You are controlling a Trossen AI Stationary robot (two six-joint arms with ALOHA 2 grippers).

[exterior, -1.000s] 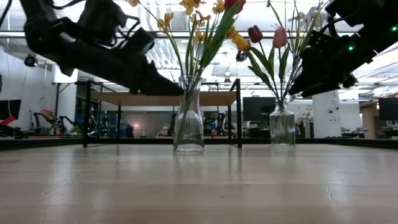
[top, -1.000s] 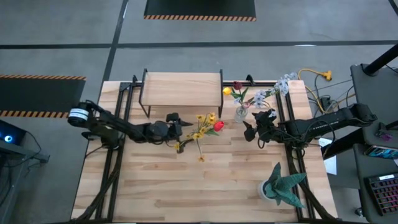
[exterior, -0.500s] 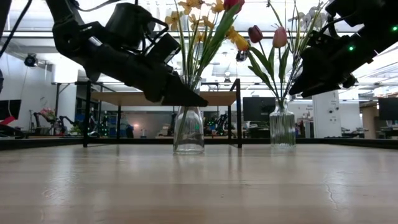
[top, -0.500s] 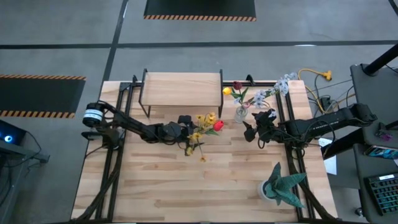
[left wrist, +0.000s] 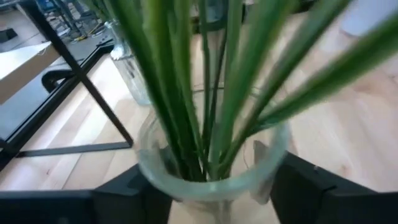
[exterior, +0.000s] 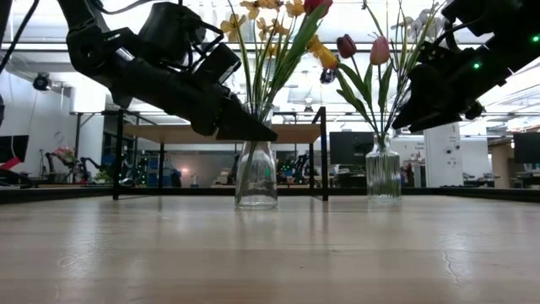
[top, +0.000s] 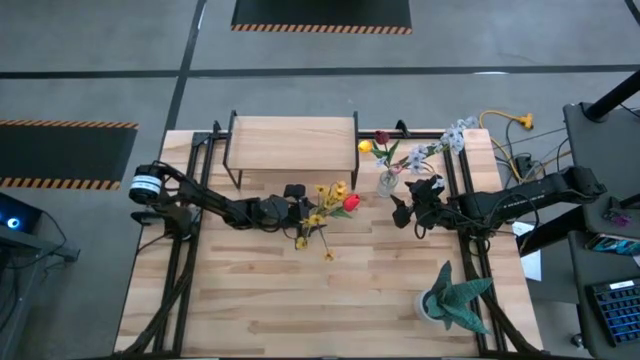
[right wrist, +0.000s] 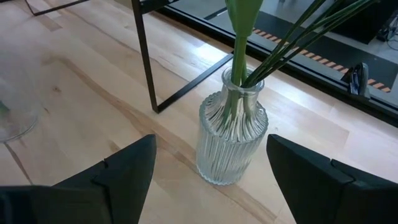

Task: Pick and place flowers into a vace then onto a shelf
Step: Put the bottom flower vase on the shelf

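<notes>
A clear glass vase (exterior: 256,173) with yellow and red flowers (top: 335,195) stands upright on the table, in front of the shelf (top: 292,140). My left gripper (top: 303,213) reaches in from the table's left and is closing about the vase's neck. A ribbed glass vase (right wrist: 231,146) with red, yellow, pink and white flowers (exterior: 371,51) stands farther right. My right gripper (top: 403,212) hangs open just near and right of the ribbed vase, touching nothing. My left gripper has the clear vase's neck, just under the rim (left wrist: 155,180), between its two fingers (left wrist: 311,186), one on each side. The fingers come from the table's left, slanting a little downward. The vase stands upright with its base (exterior: 256,203) on the table.
A teal spiky potted plant (top: 455,300) stands at the near right corner. The shelf's black legs (exterior: 323,152) rise behind the clear vase and left of the ribbed one. Bare wooden tabletop (top: 250,300) lies toward the near edge.
My left gripper has gone toward the table's right, from short of the clear vase to its neck, and rolled slightly. The vase and its flowers stand where they were.
</notes>
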